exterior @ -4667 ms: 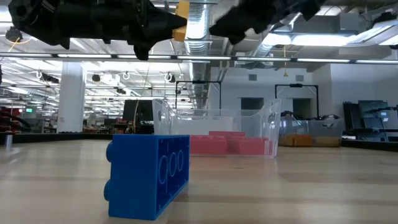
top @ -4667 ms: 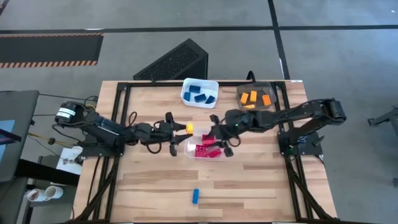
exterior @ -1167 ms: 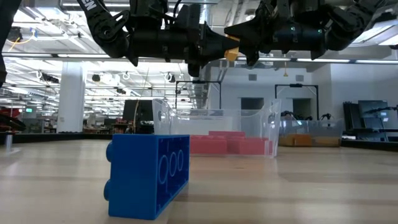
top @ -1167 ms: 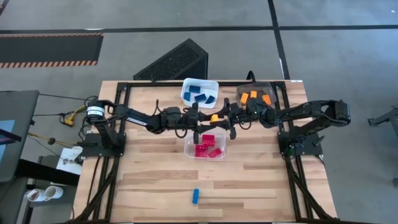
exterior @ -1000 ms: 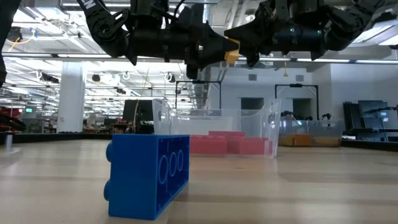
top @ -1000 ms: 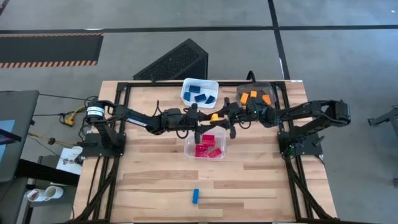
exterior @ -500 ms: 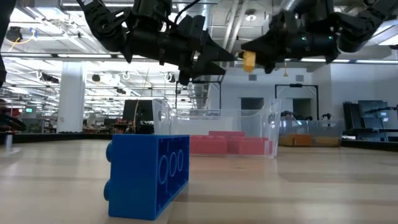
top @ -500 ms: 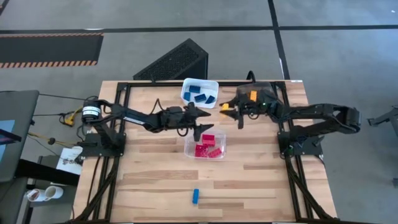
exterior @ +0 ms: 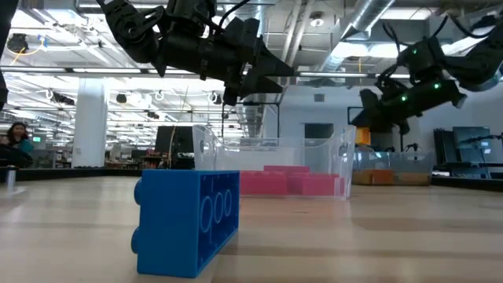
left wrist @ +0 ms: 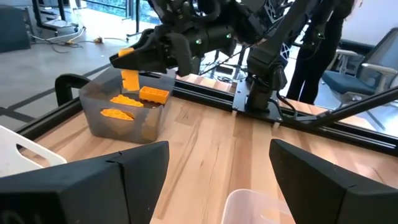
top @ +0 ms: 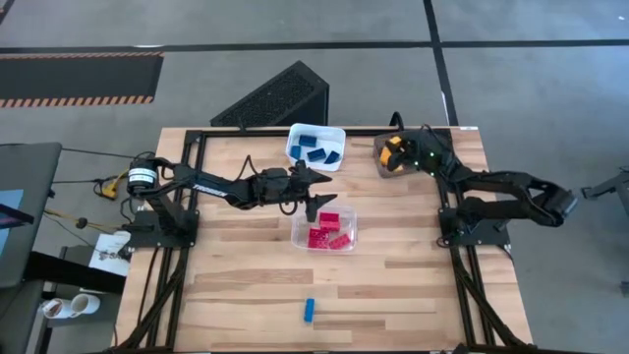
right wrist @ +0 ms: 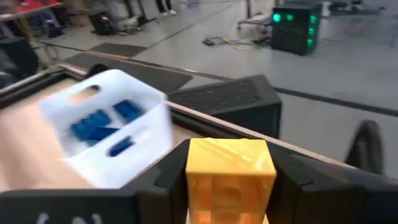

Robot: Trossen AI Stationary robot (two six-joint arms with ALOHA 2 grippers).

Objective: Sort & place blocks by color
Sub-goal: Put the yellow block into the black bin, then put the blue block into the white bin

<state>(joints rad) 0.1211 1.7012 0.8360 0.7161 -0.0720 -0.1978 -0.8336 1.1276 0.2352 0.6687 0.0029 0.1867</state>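
Right gripper clamps a yellow block above the grey bin; left gripper gapes empty.

Three bins stand on the table. The first bin sits at the far edge near the centre, with blocks inside. The second bin stands to its right at the far edge and holds further blocks. The third bin sits nearer the table's middle, in front of the first, and contains more blocks. One single block lies alone near the front edge (well apart from all bins).

The left gripper hangs with fingers spread between the first and third bins. The right gripper is over the second bin, clamping a block.
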